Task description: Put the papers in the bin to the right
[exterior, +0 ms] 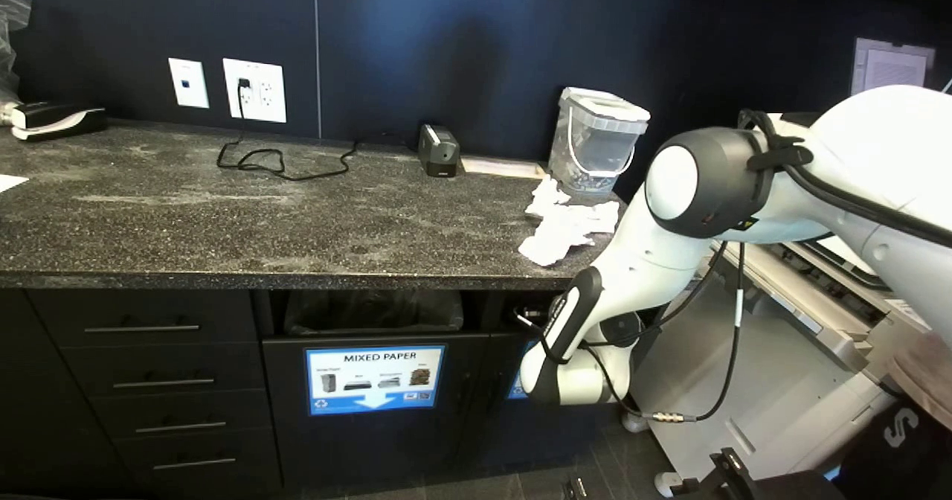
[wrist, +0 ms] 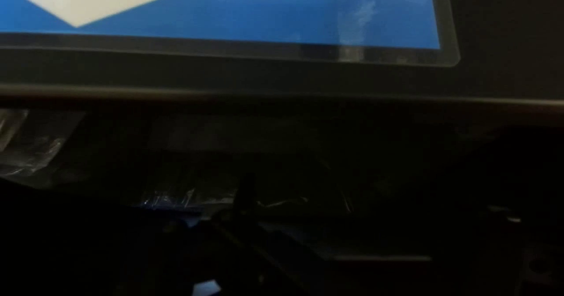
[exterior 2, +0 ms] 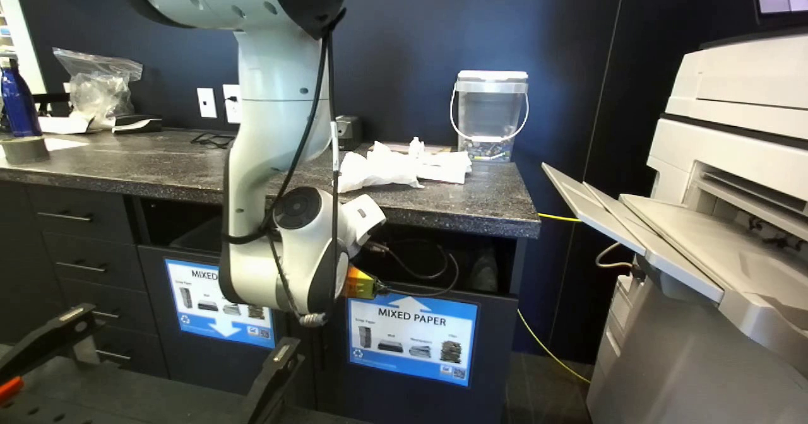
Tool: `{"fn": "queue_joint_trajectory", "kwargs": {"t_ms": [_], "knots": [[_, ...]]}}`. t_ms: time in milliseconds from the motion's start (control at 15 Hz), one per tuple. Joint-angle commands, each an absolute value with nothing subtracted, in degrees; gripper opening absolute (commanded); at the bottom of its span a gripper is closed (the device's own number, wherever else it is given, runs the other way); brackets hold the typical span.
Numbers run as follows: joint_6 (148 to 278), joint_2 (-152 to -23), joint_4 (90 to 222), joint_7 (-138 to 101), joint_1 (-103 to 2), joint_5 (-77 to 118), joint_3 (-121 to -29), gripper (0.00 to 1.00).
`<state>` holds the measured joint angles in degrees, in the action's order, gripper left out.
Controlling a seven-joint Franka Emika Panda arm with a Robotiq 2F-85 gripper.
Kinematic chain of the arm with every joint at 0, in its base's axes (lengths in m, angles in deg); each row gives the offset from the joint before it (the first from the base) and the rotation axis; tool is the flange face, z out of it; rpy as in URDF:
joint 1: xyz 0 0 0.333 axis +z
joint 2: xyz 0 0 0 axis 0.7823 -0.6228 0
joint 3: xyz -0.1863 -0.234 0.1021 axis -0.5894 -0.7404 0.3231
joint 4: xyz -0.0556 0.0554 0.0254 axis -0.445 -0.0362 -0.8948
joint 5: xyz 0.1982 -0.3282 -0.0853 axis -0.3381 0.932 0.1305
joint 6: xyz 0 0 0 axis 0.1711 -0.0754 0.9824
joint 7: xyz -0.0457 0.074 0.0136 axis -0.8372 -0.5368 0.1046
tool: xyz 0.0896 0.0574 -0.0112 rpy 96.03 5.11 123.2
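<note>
Because the wrist view is so dark, we locate the claw (wrist: 277,234) by its surroundings: it appears to reach into the mouth of the right-hand bin (exterior 2: 489,301). We cannot tell whether its jaws are spread, closed or gripping a paper. We take the step in hand to be a release into that bin.

Nearest the claw, a clear plastic lining (wrist: 39,150) glints. We should release past the bin's front edge, over the lining, so that a light piece drops inside and does not catch. If the jaws are not yet fully open, we should spread them there.

Just beside the claw, a cable (exterior 2: 457,274) loops across the mouth in an exterior view. We should back out straight and slowly, with the loop kept free.

Below the claw, the blue label (exterior 2: 413,342) marks the bin's front; dipping on withdrawal could scrape it.

Above the claw, the counter (exterior 2: 495,187) runs over the opening. We should not lift until the claw clears its front lip.

Farther up, on the counter, crumpled white papers (exterior 2: 379,170) lie in a loose heap in both exterior views, so further trips will be needed. Just beyond them stands a see-through bucket (exterior 2: 492,111), which we should not bump on approach. Well to the right of the claw stands a printer (exterior 2: 726,115); we should not swing that way.
</note>
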<state>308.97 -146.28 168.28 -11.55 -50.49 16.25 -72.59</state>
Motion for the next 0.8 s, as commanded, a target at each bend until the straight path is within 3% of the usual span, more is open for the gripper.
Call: {"fn": "queue_joint_trajectory", "kwargs": {"t_ms": [0, 733], "knots": [[303.9, -136.7, 179.2, -8.5, -46.4, 9.9, -74.2, 1.0], [275.9, -105.6, 205.4, -4.5, -33.6, 6.1, -79.3, 1.0]]}}
